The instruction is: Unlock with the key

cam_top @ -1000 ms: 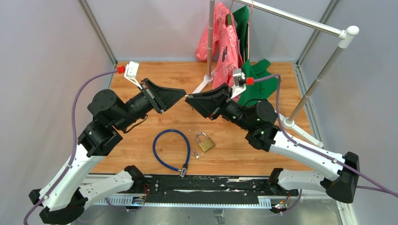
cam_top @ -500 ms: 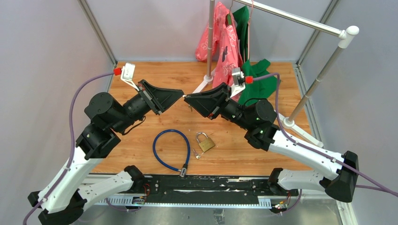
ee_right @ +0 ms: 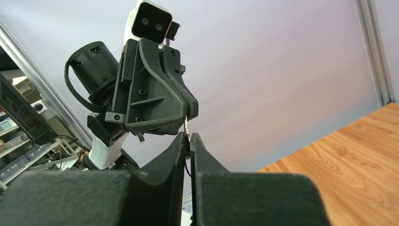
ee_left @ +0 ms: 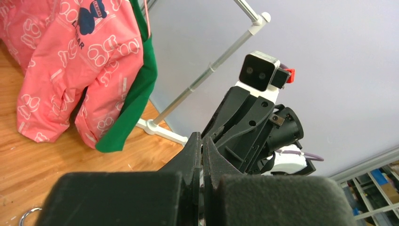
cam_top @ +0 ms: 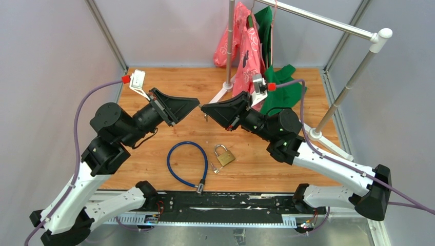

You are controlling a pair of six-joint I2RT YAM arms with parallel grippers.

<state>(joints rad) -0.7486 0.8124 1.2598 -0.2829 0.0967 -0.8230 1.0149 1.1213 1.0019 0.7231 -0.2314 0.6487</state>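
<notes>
A brass padlock lies on the wooden table, beside a blue cable lock. My left gripper and right gripper meet tip to tip in the air above the table's middle. In the right wrist view, a small metal key sticks up from my shut right gripper and reaches the left gripper's tips. In the left wrist view, my left gripper is shut to a thin slit with the right gripper right behind its tips. A small piece hangs below the tips.
A clothes rack stands at the back right, with pink clothes and green clothes hanging on it. Its white feet rest on the table's right side. A small key piece lies by the padlock.
Both grippers have drifted slightly left together, tips still touching. The left arm's elbow has pulled back to the left. The padlock and cable have not moved.
</notes>
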